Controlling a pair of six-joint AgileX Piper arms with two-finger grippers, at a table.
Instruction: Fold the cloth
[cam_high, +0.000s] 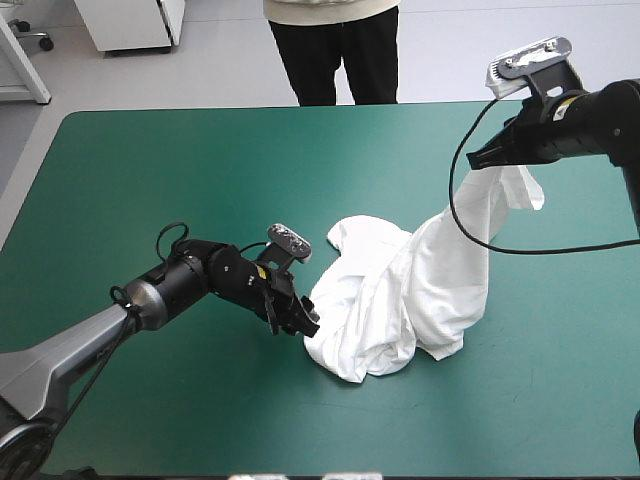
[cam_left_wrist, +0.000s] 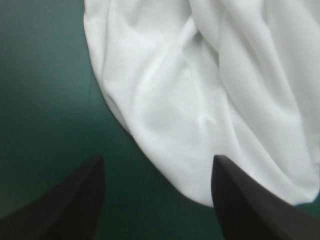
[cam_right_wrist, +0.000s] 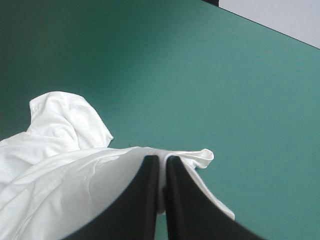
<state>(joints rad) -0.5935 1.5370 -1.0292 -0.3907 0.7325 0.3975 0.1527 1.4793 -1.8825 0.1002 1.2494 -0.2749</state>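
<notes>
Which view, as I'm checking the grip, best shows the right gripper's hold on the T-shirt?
The right wrist view: close up, the right gripper is shut on a fold of the T-shirt. The high view shows the T-shirt hanging from that raised gripper, the pinch tiny. The left wrist view shows only the heap's rim, no grip.

A plain white T-shirt (cam_high: 400, 290) lay on a solid teal-green desk (cam_high: 200, 170). From it, the left pincer (cam_high: 303, 322) at eight o'clock and the right pincer (cam_high: 478, 157) at one o'clock were black.
</notes>
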